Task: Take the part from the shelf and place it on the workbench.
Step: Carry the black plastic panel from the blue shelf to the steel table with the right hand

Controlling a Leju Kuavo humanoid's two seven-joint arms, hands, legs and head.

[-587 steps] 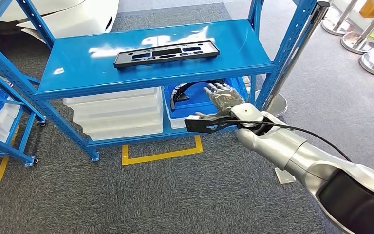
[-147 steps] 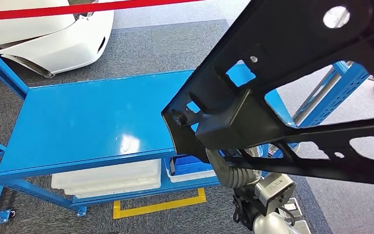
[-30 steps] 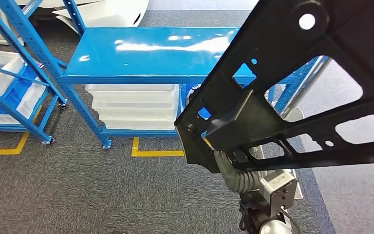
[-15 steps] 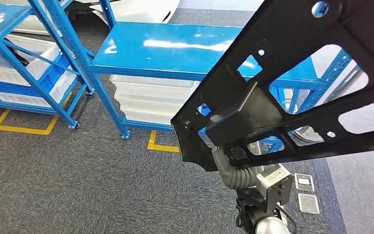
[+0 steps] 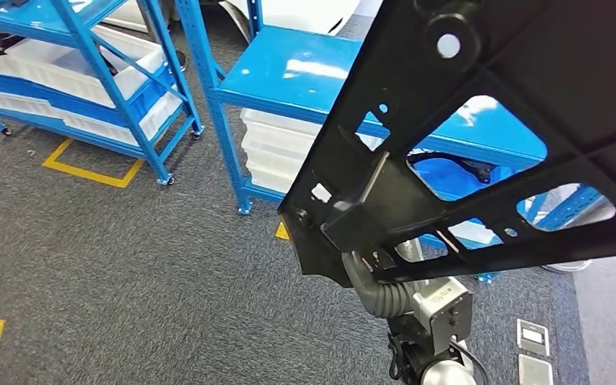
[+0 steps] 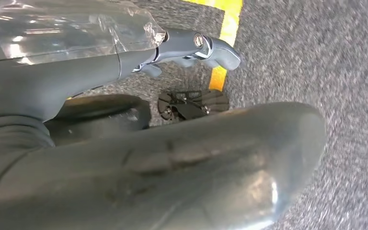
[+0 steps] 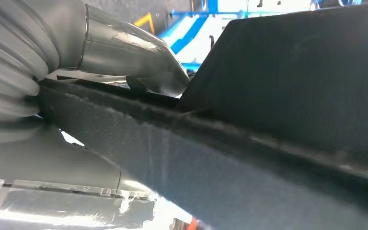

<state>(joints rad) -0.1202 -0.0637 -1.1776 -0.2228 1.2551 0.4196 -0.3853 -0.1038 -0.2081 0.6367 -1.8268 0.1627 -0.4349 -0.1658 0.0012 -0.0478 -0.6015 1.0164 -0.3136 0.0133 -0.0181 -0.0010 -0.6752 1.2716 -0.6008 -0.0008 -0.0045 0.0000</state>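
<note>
The part (image 5: 481, 120) is a large black plastic frame with cut-out windows, held up close to the head camera and covering the right half of that view. My right hand (image 7: 124, 52) grips it from beneath, its grey thumb pressed along the part's (image 7: 268, 120) edge; in the head view the part hides the fingers, and the ribbed wrist (image 5: 377, 293) shows below it. My left hand (image 6: 191, 45) hangs over the carpet with nothing in it, a dark finger stretched out straight.
The blue shelf (image 5: 305, 72) stands behind the part, with white bins (image 5: 277, 148) on its lower level. A second blue rack (image 5: 88, 48) holding white trays is at the far left. Yellow floor tape (image 5: 88, 172) and metal floor plates (image 5: 533, 337) mark the grey carpet.
The whole view has swung left, so the shelf slid to the right in the picture and the second rack came further in. The part stays in my right hand.
</note>
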